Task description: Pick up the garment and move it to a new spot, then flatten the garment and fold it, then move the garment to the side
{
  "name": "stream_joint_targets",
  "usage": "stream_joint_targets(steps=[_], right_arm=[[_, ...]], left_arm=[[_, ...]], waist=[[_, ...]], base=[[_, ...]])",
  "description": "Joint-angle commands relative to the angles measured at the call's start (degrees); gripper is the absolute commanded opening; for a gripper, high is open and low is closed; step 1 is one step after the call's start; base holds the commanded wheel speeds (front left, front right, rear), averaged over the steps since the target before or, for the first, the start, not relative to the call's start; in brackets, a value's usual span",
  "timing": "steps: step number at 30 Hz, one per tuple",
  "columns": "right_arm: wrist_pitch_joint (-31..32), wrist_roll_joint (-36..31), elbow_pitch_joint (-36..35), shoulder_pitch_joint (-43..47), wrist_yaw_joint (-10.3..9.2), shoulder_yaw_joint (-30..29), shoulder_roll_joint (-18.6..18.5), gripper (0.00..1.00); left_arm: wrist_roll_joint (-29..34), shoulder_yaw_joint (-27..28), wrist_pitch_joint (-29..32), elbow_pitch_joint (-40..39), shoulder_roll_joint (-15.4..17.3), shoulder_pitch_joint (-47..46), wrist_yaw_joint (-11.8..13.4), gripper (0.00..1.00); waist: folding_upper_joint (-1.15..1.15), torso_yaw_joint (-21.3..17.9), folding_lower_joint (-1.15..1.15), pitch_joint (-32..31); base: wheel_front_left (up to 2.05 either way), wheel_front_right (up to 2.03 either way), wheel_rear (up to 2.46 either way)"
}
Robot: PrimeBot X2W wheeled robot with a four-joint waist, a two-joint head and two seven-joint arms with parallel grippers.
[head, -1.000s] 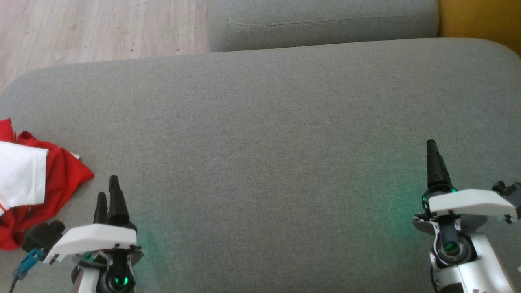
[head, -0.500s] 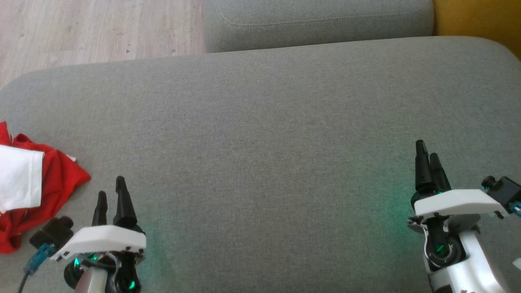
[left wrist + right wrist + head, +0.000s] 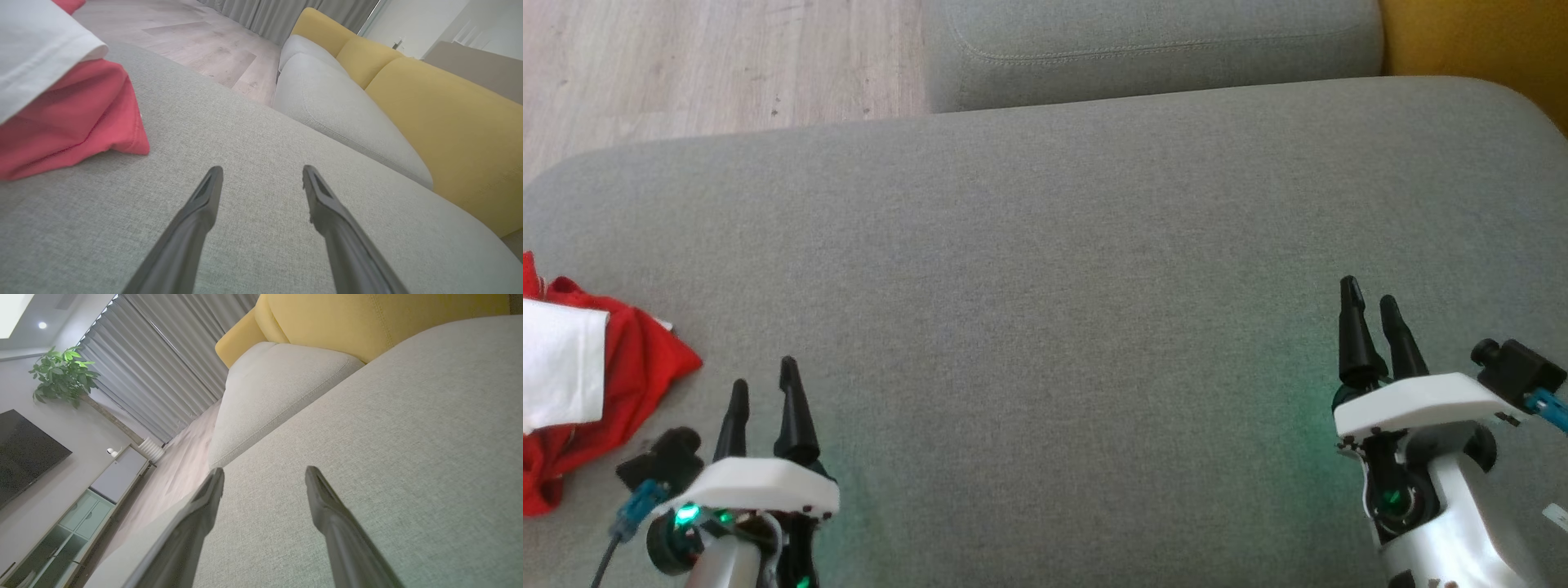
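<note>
- Garment (image 3: pixel 645 367), red with a white panel, lies bunched on the grey cushion (image 3: pixel 1045 269), off to the left of my left gripper (image 3: pixel 764 374) fingers, clear of them.
- Left fingers are spread and empty, so I reckon they're set for the pickup.
- Right gripper (image 3: pixel 1369 291) is spread and empty too, with bare cushion beyond its tips, likely the laying-out spot.

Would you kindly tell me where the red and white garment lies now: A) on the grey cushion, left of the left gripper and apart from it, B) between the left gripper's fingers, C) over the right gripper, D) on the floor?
A: the garment lies crumpled on the grey cushion, clear of the open left gripper.
</note>
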Motion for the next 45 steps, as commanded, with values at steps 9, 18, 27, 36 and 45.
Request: stream_joint_targets(steps=[9,18,27,36,45], right_arm=[[-2.5,-8.4,-0.2,-3.6,-0.03,0.8,-0.6,1.0],[-4.1,-15.1,1.7,-6.5,-0.03,1.6,-0.7,1.0],[-5.4,-21.2,3.6,-8.9,-0.04,2.2,-1.0,1.0],[-6.9,-27.5,5.4,-9.3,-0.04,2.7,-0.9,1.0],[-8.4,-33.4,5.9,-8.4,-0.04,1.4,-0.3,1.0]], left_arm=[[7.9,0.2,-2.2,-0.6,1.9,-3.5,0.9,1.0],[14.0,0.3,-3.7,0.9,2.9,-5.5,1.1,1.0],[19.6,0.0,-5.1,2.4,3.1,-7.4,1.4,1.0],[24.8,1.4,-6.6,3.4,2.4,-7.1,2.5,1.0],[29.7,4.1,-8.1,3.4,1.2,-5.5,3.5,1.0]], waist=[[0.0,-0.2,0.0,-0.2],[0.0,-0.5,0.0,0.1],[0.0,-0.5,0.0,0.6],[0.0,-0.9,0.0,0.8],[0.0,-1.3,0.0,0.3]], base=[[0.0,0.0,0.0],[0.0,0.0,0.0],[0.0,0.0,0.0],[0.0,0.0,0.0],[0.0,0.0,0.0]])
